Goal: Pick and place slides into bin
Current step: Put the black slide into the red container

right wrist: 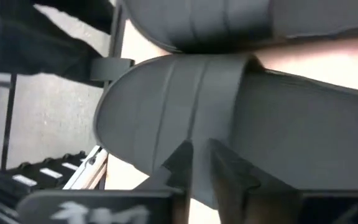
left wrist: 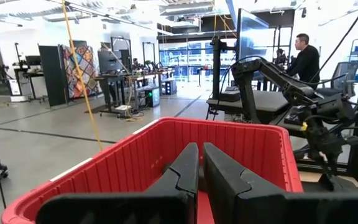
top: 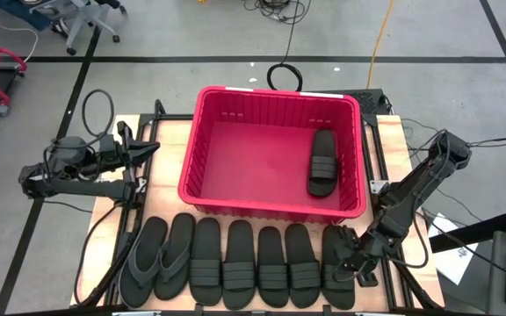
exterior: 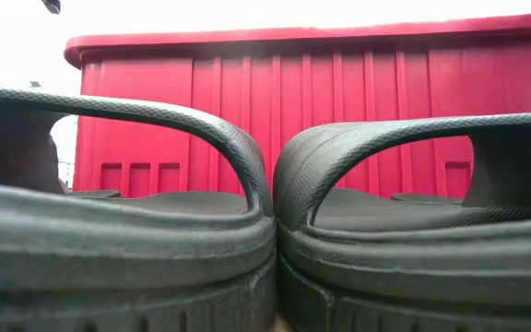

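Note:
The red bin (top: 271,90) stands mid-table and holds one black slide (top: 323,164) flat on its floor at the right. Several more slides lie side by side along the near edge: two thong slides (top: 158,256) at the left, band-strap slides (top: 255,263) to their right. My right gripper (top: 348,262) is down on the rightmost slide (top: 339,281), slightly open and not yet closed on it. My left gripper (top: 150,147) waits shut and empty left of the bin, pointing at the bin's wall (left wrist: 142,162). The low view shows two slides (exterior: 118,231) close up before the bin (exterior: 312,101). My right gripper comes at the rightmost slide from above, pointing down. Its fingertips (right wrist: 182,152) stand close together at the edge of the ribbed band strap (right wrist: 166,106), with only a thin gap between them. How much of the strap lies between them is hidden by the fingers. The slide lies in the row on the table.
The table's frame rail and edge (right wrist: 98,168) run close beside the rightmost slide. The neighbouring slide (top: 304,263) lies right against it. A person (left wrist: 303,59) stands in the room far beyond the table. Cables (top: 284,75) lie on the floor behind the bin.

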`<action>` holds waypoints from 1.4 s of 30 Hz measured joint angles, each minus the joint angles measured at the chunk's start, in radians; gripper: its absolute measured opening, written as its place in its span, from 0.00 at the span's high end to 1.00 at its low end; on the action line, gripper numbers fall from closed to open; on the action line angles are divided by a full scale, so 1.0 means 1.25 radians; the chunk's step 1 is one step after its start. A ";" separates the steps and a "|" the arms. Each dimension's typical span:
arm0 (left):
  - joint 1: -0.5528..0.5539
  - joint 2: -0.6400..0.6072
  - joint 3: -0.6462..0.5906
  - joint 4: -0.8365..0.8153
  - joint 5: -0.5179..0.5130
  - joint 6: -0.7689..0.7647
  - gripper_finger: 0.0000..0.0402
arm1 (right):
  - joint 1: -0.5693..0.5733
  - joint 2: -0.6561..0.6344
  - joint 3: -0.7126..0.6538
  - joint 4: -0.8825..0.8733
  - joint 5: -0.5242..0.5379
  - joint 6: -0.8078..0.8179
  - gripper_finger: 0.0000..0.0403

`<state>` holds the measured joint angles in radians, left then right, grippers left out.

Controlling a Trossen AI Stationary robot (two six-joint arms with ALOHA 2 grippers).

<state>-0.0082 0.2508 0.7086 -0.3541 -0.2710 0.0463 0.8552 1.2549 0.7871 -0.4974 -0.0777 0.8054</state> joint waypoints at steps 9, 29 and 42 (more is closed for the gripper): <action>0.000 0.000 0.000 0.013 0.001 -0.002 0.94 | -0.014 0.000 -0.042 0.015 -0.002 0.061 0.55; 0.000 0.000 0.000 0.012 0.001 -0.015 0.94 | -0.012 0.001 -0.231 0.475 -0.152 0.117 0.55; 0.000 0.000 0.000 0.012 0.001 -0.023 0.94 | -0.012 0.001 -0.220 0.596 -0.206 0.134 0.97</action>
<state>-0.0082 0.2508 0.7082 -0.3389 -0.2699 0.0174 0.8398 1.2560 0.5127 0.2474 -0.3347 0.9724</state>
